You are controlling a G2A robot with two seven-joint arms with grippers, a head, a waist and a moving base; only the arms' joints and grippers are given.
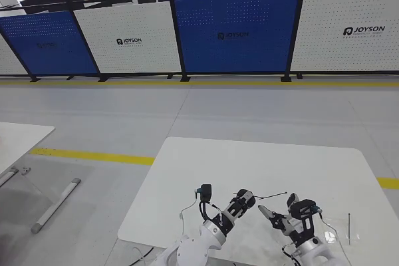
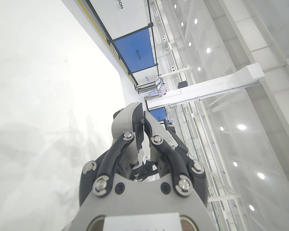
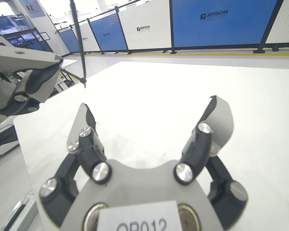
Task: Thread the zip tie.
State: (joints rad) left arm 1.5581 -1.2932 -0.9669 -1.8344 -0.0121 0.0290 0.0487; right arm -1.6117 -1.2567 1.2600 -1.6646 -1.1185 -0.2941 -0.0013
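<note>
A second white table (image 1: 13,139) stands off at 9 o'clock in the top view, well apart from the work table (image 1: 206,159). A row of blue and white fence panels (image 1: 236,33) runs across at 12 o'clock.

On the work table, just toward 9 o'clock from its middle, sits the left hand (image 1: 247,197). Its own wrist view shows its fingers (image 2: 137,121) pressed together at the tips, with a small dark piece pinched between the pads. That piece is the black zip tie (image 1: 269,195). From the top view it sticks out of the left hand's fingertips as a thin dark line pointing toward 3 o'clock, held up off the table. In the right wrist view the same tie leaves the closed left hand as a short thin length, reaches a small dark block, and from there a long strap runs away to the frame's edge. Whether the strap passes through that block cannot be told.

At about 4 o'clock from the left hand is the right hand (image 1: 276,206). It is wide open and holds nothing; the white table surface shows between its two spread fingers (image 3: 215,111). The tie's free end lies near this hand in the top view, and in the right wrist view the strap is clear of both fingers.

Farther toward 4 o'clock, close to the table's right edge, a second thin dark tie (image 1: 349,226) lies flat by itself.
</note>
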